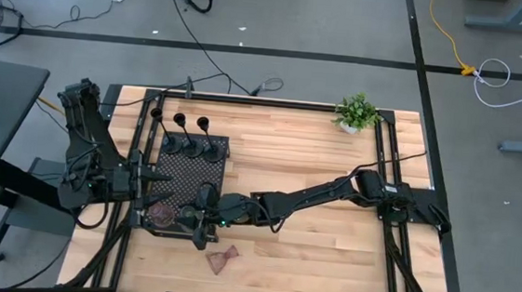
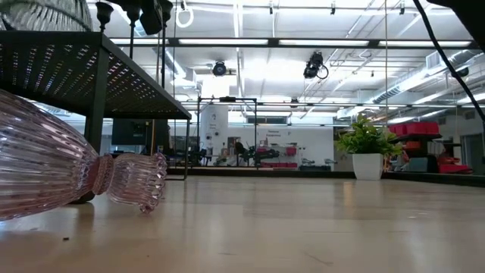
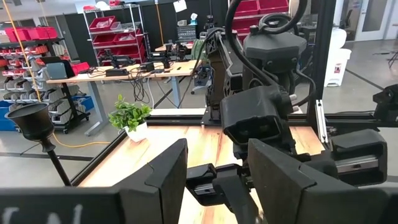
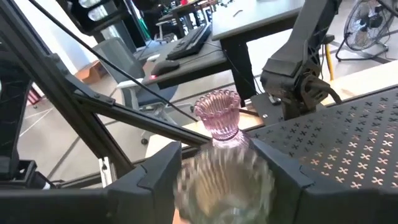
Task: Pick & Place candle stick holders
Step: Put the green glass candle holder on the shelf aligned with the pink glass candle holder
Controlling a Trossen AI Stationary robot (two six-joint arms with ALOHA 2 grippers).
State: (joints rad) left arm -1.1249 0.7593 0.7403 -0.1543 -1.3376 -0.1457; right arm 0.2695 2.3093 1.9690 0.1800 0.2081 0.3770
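Three tall black holders (image 1: 179, 132) stand on the tray (image 1: 205, 165) | pink ribbed holder (image 1: 222, 260) lies toppled on the table (image 1: 327, 254); glassy, slippery, fragile; grasp its waist | right gripper (image 1: 201, 221) clamped on a squat holder (image 4: 225, 180) over the tray; left gripper (image 1: 146, 186) apart, beside the tray.

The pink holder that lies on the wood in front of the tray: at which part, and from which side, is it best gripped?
Probably at the narrow waist of the pink holder, coming straight down from above. It lies on its side, apart from the tray, and both flared ends look wider than the waist.
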